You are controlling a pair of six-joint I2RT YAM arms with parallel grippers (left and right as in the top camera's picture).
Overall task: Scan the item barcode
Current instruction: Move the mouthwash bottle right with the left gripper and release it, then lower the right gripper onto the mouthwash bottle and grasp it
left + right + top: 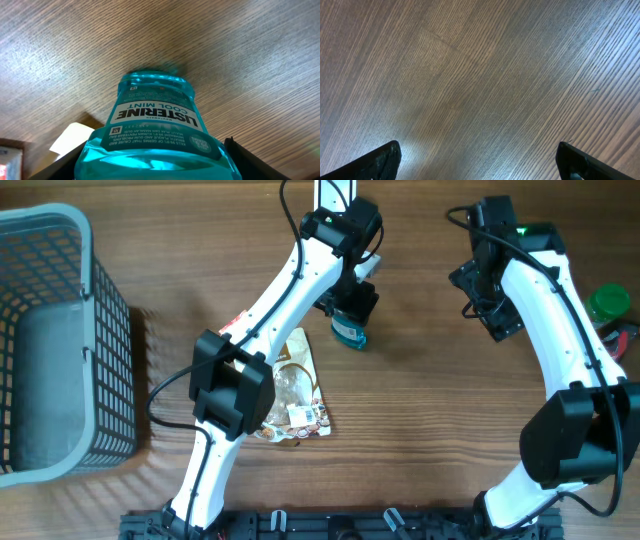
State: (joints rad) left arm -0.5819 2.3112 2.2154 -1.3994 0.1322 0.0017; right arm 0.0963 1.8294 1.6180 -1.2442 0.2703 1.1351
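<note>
From above: the left gripper [352, 308] is down over the mouthwash bottle [349, 331], near the middle of the table [430, 430] toward its far edge. The bottle shows teal below the dark fingers. Just beside the wrist, a white card [366, 268] peeks out. Nearer the front, a snack pouch [297, 392] lies flat, with the left arm crossing over part of it. At the far left sits the grey lattice basket [105, 330], its floor in plain view from here. On the right, the right gripper [495, 320] hangs over bare wood, well apart from the bottle. A green-lidded jar [608, 302] stands at the right edge; its contents can't be made out.

Left wrist view now: the mouthwash bottle [155, 130] fills the lower middle of the frame and is full of clear blue-green liquid. Its label reads LISTERINE COOL MINT, upside down to this camera. The left gripper [150, 162] has it, with a dark finger tight against each flank at the bottom corners. The bottle's far end points at the wood over a dark shadow, and I can't tell whether it touches. The white card [70, 140] lies on the table to the left of the bottle.

Right wrist view: it's all wood grain. The right gripper [477, 147] is spread wide, with fingertips [387, 157] at the bottom corners and bare table between them.
</note>
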